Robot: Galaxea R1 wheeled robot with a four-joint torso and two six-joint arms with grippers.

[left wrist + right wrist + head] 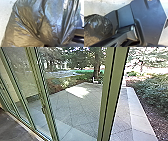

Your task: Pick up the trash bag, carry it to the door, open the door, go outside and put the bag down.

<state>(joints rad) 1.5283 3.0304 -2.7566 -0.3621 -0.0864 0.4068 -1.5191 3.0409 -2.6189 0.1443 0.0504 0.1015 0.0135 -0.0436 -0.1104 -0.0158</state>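
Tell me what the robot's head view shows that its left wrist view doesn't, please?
Head view: green frames with glass, a tree trunk, leafy bushes and a bright sunny patch on the paving.

Left wrist view: the shiny, crinkly trash bag, really close up, its folds bunching together.

Both: something pale and flat. In the head view it's the paving; in the left wrist view it's a pale surface beside the bag. I can't tell if they're the same.

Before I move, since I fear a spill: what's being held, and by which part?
Apparently the trash bag, on the left, by its gathered folds; exact grip unclear.
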